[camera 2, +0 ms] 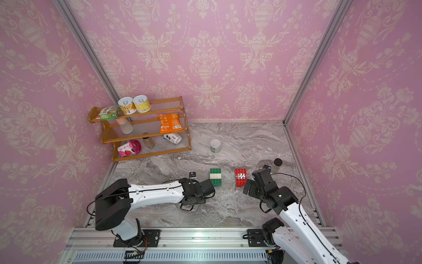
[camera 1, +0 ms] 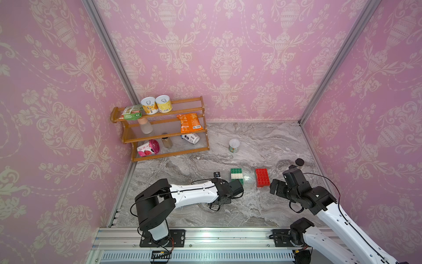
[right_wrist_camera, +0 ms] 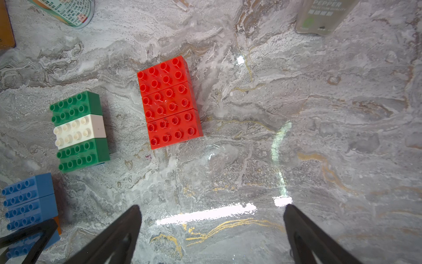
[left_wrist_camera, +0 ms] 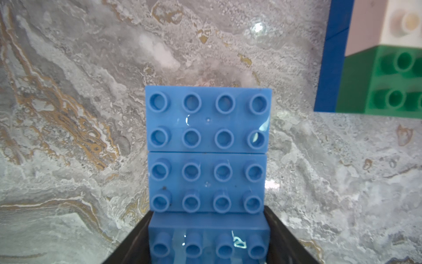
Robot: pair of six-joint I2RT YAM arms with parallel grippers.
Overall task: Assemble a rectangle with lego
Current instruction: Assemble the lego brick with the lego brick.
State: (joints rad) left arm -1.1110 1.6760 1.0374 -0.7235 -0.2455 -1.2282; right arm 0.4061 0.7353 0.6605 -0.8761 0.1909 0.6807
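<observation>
Your left gripper [left_wrist_camera: 207, 211] was clamped on one end of the blue block [left_wrist_camera: 207, 148] of three bricks, near the green-and-white block [right_wrist_camera: 80, 131], while your right gripper [right_wrist_camera: 212, 205] hung spread wide and empty over the table [right_wrist_camera: 319, 137], near the red block [right_wrist_camera: 170, 102] of three bricks.

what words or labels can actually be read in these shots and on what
"PEPPER": on the pale jar, right wrist view; smaller lines under it are blurred.
Tin: dense print, too blurred to read.
Orange packet and yellow tins on the shelf: too small.
</observation>
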